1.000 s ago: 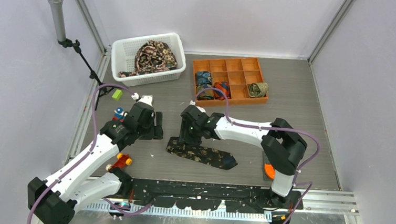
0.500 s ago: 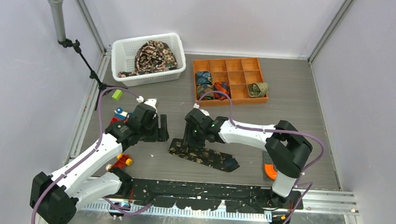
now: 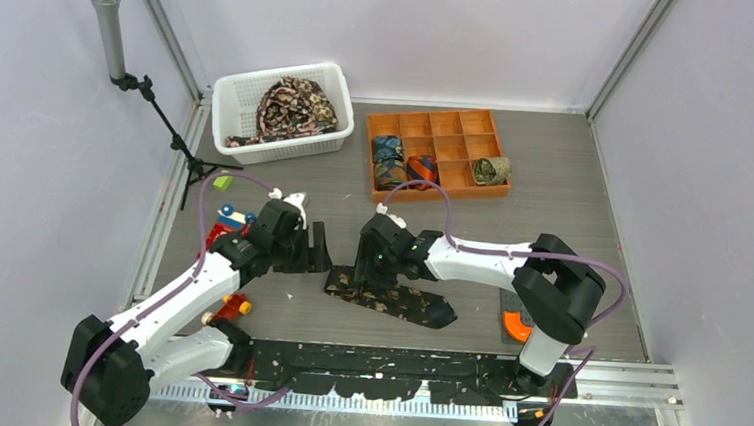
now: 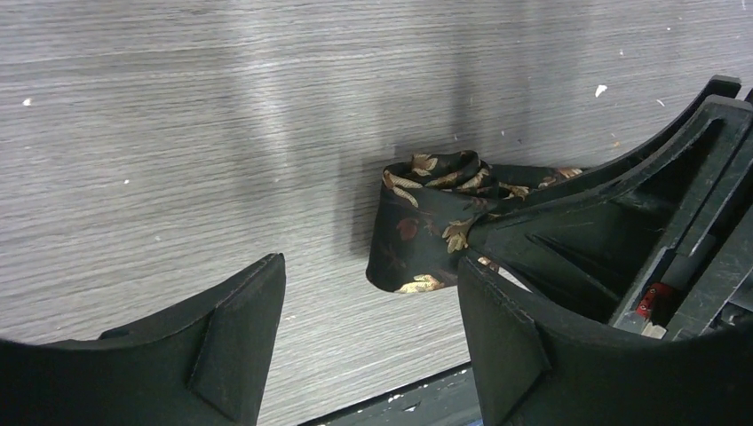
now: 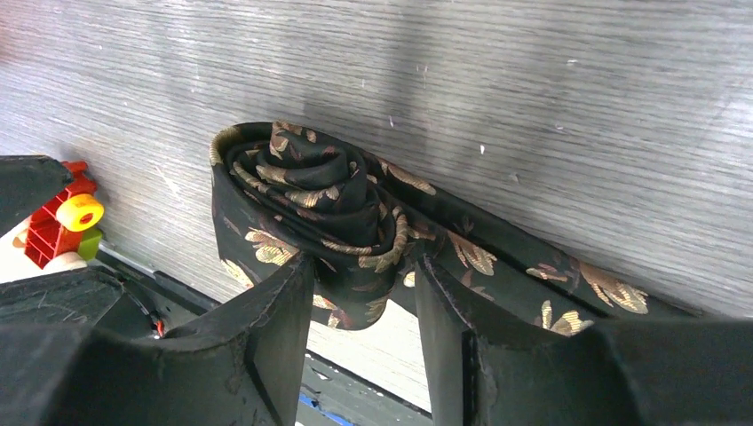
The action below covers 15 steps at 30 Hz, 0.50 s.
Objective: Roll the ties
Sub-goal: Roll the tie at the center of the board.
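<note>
A black tie with tan leaf print [image 3: 397, 299] lies on the grey table, its left end wound into a roll [image 5: 306, 191] and its tail stretching right. My right gripper [image 3: 367, 269] is part open at that roll [image 4: 426, 222], fingers [image 5: 275, 328] straddling its lower edge. My left gripper [image 3: 312, 251] is open and empty just left of the roll, its fingers [image 4: 231, 346] apart over bare table. Several rolled ties [image 3: 390, 160] sit in the orange divider tray [image 3: 449, 128]. More unrolled ties [image 3: 290, 107] are heaped in the white basket [image 3: 229, 97].
Toy blocks [image 3: 227, 225] and a red toy with yellow wheels [image 3: 234, 306] lie by the left arm. An orange object [image 3: 513, 326] sits by the right arm's base. A microphone stand [image 3: 114, 39] stands at back left. A black rail [image 3: 392, 369] runs along the near edge.
Both grippers have moved right and a little nearer. The right gripper has dragged the tie roll with it; the left gripper has closed in on the roll's left side.
</note>
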Motion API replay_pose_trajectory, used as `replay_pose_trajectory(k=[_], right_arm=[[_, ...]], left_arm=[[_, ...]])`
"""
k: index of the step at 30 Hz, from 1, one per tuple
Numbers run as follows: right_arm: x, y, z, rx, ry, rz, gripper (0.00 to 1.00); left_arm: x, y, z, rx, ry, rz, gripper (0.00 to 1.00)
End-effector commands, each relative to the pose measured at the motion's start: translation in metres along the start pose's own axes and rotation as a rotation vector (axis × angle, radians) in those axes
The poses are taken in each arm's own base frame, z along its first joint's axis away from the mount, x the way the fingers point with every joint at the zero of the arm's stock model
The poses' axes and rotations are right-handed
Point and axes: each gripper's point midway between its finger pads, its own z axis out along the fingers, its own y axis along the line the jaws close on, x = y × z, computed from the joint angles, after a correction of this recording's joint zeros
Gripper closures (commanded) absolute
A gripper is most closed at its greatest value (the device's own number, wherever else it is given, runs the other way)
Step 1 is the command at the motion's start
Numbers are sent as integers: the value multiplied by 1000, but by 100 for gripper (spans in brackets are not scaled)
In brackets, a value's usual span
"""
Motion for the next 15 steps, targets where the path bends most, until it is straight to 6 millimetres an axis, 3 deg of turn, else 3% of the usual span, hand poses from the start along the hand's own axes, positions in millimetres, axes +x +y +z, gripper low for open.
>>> replay_pose_trajectory(k=[1, 15], right_arm=[[2, -6, -10, 4, -18, 3, 50], [6, -16, -9, 22, -18, 8, 62]], left_arm=[[-5, -14, 4, 80, -16, -18, 28], [7, -40, 19, 261, 41, -29, 28]])
